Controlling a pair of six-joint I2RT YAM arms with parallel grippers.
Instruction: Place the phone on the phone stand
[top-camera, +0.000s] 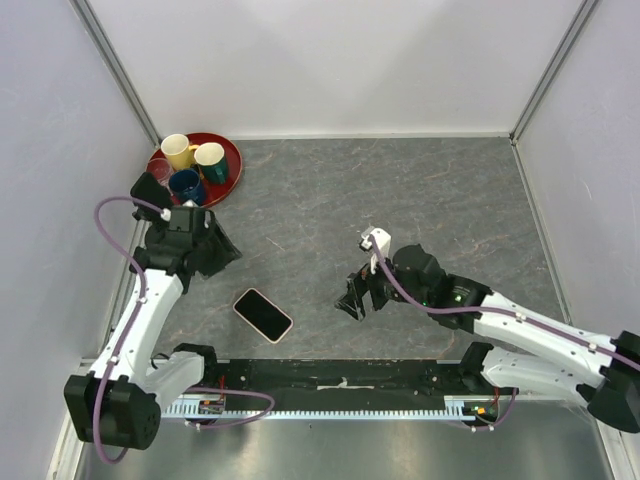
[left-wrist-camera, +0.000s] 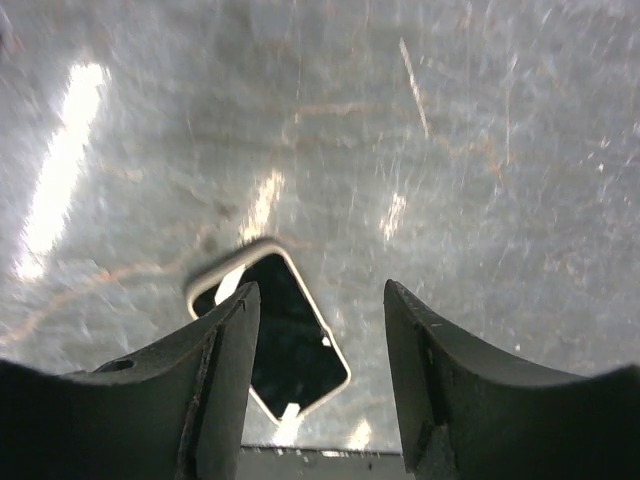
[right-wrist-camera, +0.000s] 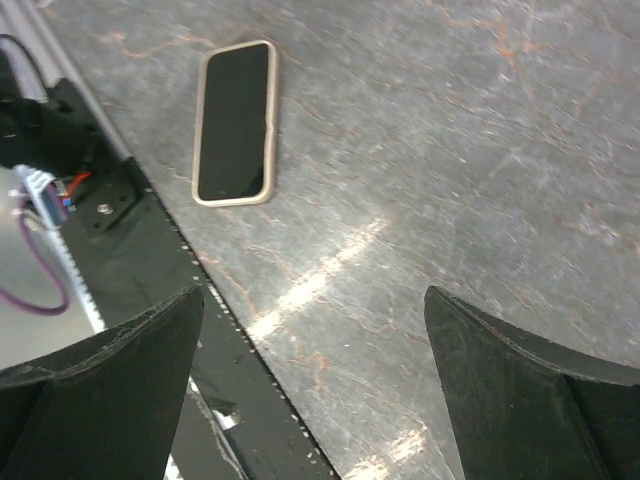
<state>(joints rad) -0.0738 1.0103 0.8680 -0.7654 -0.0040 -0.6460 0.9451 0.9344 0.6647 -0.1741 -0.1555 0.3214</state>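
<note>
The phone (top-camera: 263, 315), dark-screened in a pale case, lies flat and face up on the grey table, near its front edge and left of centre. My left gripper (top-camera: 222, 250) hangs just behind and left of it, open and holding nothing. In the left wrist view the phone (left-wrist-camera: 290, 340) lies below the gripper (left-wrist-camera: 320, 290), partly behind the left finger (left-wrist-camera: 225, 360). My right gripper (top-camera: 352, 300) is wide open and empty to the phone's right; its wrist view shows the phone (right-wrist-camera: 235, 125) well ahead of the gripper (right-wrist-camera: 313, 295). A small black object (top-camera: 150, 190) beside the tray looks like the phone stand, partly hidden by the left arm.
A red tray (top-camera: 232, 150) at the back left holds a yellow cup (top-camera: 177, 150), a green cup (top-camera: 210, 155) and a dark blue cup (top-camera: 187, 185). A black rail (top-camera: 330, 375) runs along the table's near edge. Pale walls close in the left, back and right sides.
</note>
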